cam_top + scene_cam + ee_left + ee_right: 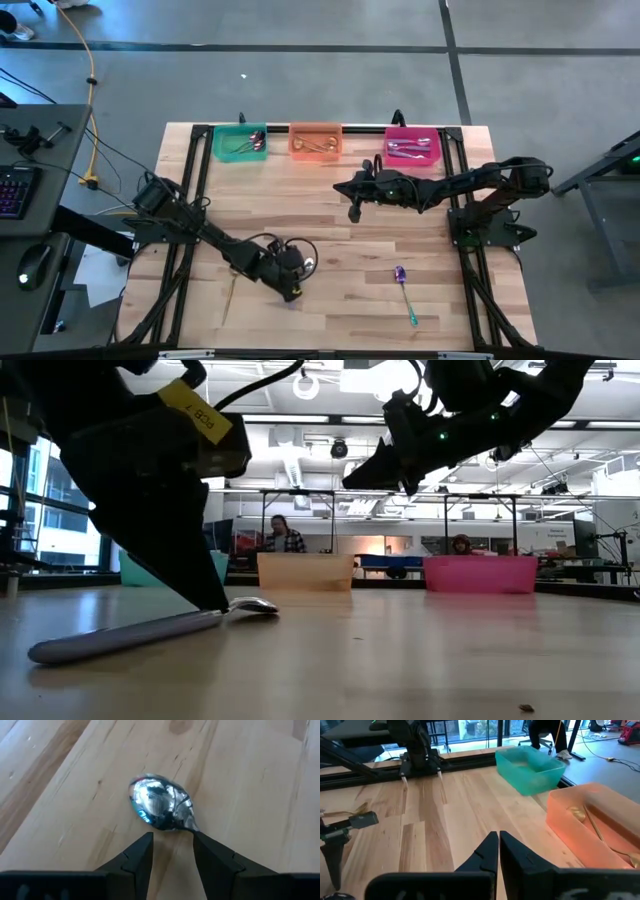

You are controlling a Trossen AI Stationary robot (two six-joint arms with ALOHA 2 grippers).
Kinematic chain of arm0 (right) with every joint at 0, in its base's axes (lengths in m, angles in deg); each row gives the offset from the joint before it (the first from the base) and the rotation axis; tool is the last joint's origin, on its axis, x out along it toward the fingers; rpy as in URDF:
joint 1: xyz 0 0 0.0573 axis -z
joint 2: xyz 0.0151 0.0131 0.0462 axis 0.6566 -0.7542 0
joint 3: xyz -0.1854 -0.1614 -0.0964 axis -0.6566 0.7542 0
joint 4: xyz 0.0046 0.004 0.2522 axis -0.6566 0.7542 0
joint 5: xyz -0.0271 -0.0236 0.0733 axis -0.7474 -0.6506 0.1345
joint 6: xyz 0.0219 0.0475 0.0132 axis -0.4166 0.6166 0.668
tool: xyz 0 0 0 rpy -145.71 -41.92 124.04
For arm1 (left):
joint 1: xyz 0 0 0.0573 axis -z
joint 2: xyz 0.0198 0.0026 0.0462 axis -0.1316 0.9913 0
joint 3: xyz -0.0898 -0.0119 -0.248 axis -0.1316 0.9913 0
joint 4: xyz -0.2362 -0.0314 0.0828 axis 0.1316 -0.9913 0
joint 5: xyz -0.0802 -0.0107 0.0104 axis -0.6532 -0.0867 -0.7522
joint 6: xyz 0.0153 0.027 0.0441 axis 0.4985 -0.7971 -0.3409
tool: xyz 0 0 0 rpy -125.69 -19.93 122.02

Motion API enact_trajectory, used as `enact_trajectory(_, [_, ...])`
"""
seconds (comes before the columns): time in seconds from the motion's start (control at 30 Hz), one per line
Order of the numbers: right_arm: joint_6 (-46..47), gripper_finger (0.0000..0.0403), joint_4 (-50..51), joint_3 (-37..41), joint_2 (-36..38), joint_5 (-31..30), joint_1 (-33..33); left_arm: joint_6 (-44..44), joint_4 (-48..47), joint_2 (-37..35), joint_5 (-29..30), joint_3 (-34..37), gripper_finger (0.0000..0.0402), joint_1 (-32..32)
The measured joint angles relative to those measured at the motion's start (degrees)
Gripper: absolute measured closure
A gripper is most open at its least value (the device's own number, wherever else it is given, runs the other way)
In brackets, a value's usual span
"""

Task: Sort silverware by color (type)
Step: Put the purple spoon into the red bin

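Note:
A silver spoon [159, 809] lies flat on the wood, its bowl just ahead of my left gripper [172, 837]. In the low view its handle [120, 635] runs toward the near edge. My left gripper [293, 290] is down at the table's near middle, open, with one fingertip at the spoon's neck. My right gripper [354, 208] hangs shut and empty above the table in front of the orange bin. A purple-blue spoon with a teal handle [405, 293] lies near the right front. A gold utensil [231, 293] lies left of my left gripper. My left gripper meets the silver spoon at its neck [191, 826], right behind the bowl, with the tip of one finger [205, 845]. The other finger [142, 847] stands apart over bare wood. The fingers come slanting down from above. The spoon stays flat on the table.
Three bins stand along the far edge: green [240, 145], orange [315, 141] and pink [412, 148], each with utensils inside. Black frame rails run along the table's left and right sides. Bare wood lies between the two arms. People sit in the room beyond.

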Motion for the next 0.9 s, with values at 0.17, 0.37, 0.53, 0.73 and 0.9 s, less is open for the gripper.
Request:
enact_trajectory(0.17, [0.02,0.0403,0.06,0.0,-0.02,-0.01,0.0,2.32,0.27,-0.34,-1.66,0.07,0.0268,-1.11])
enact_trajectory(0.37, [0.02,0.0403,0.06,0.0,-0.02,-0.02,0.0,6.18,2.1,-0.32,-2.67,0.07,0.0268,-1.46])
enact_trajectory(0.53, [0.02,0.0403,0.13,0.0,-0.02,-0.02,0.0,8.33,4.26,0.55,-1.33,0.07,0.0268,-1.46])
enact_trajectory(0.73, [0.04,0.0403,0.24,0.0,-0.02,-0.02,0.0,8.1,7.86,2.37,0.02,0.02,0.0268,-1.4])
enact_trajectory(0.9, [0.04,0.0403,0.43,0.0,-0.04,-0.02,0.0,3.65,6.49,3.07,2.41,-0.13,0.027,-1.49])
